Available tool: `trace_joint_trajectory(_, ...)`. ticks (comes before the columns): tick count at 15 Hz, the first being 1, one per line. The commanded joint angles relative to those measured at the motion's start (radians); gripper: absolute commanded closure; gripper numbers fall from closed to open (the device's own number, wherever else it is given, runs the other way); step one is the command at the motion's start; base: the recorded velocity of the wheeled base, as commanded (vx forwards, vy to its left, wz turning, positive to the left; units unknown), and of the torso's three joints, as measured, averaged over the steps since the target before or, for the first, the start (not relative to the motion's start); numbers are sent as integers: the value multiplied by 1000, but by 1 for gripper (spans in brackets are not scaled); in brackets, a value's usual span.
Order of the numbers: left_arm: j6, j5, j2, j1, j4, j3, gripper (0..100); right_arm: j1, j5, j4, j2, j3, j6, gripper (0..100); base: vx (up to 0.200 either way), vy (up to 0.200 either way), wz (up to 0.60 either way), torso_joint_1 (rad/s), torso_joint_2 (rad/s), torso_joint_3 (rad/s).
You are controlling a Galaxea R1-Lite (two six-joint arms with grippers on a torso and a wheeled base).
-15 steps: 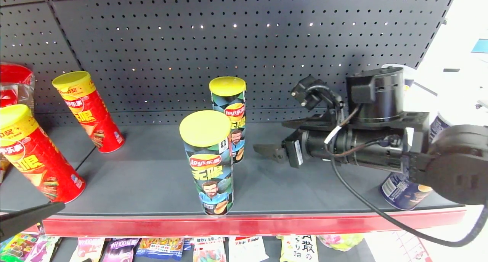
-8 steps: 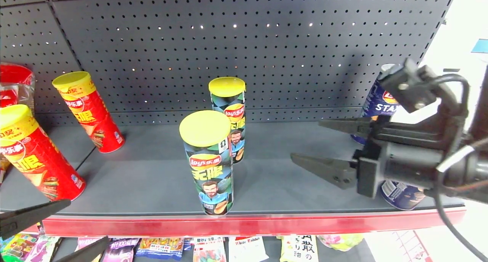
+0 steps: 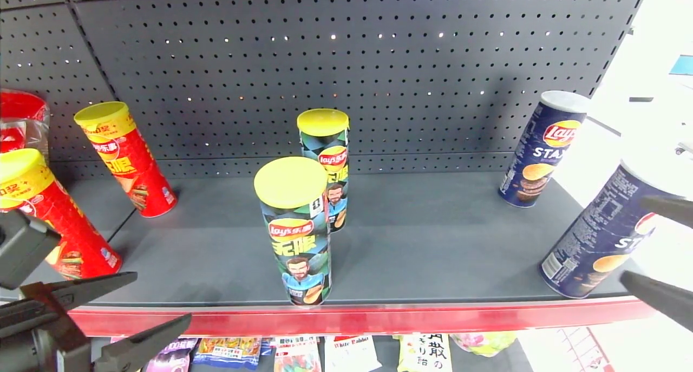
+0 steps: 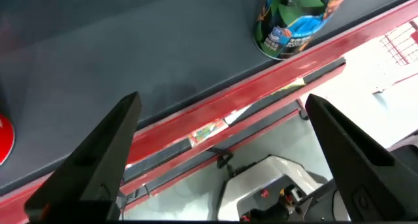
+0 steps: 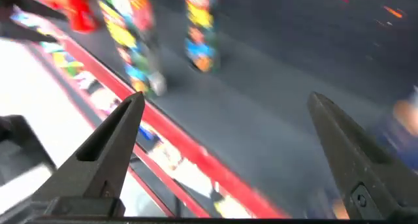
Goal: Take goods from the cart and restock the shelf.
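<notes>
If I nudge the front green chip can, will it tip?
Likely: the front green can is tall and narrow, so a high push probably topples it. It stands by the red lip, so it could fall off. Its round body would probably roll.

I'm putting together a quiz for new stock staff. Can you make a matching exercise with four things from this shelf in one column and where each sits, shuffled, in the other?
Things:
1. red cans
2. blue cans
3. green cans
4. snack bags

Places:
A. middle of the shelf
B. right end of the shelf
C. below the shelf's red front edge
D. left end of the shelf

Pairs: 1-D, 2-B, 3-A, 4-C
</notes>
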Motion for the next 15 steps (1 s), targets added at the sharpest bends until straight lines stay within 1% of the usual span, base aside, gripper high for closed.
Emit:
trace_joint_trajectory(1,2,0,104,0,0,-29,0,-180,-2,204,-314,41,16,0,0,0,0,0,0,0)
trace_joint_trajectory(3,3,0,159,0,-3,-45,0,-299,-37,351,-420,44,60,0,0,0,0,0,0,0)
trace_joint_trajectory(4,8,0,187,-2,-6,-58,0,-348,-54,396,-461,64,74,0,0,0,0,0,0,0)
trace_joint_trajectory(5,29,0,208,-2,-7,-68,0,-382,-60,411,-507,102,76,0,0,0,0,0,0,0)
trace_joint_trajectory(6,44,0,225,-2,-7,-71,0,-396,-60,411,-534,128,74,0,0,0,0,0,0,0)
trace_joint_trajectory(7,67,2,262,-2,-7,-84,0,-422,-60,411,-586,180,70,0,0,0,0,0,0,0)
trace_joint_trajectory(10,67,23,342,-2,-12,-127,0,-434,-60,411,-621,222,70,0,0,0,0,0,0,0)
trace_joint_trajectory(14,69,29,438,-11,-90,-159,0,-434,-59,414,-652,240,70,0,0,0,0,0,0,0)
trace_joint_trajectory(15,69,28,448,-11,-95,-160,0,-434,-59,412,-655,245,70,0,0,0,0,0,0,0)
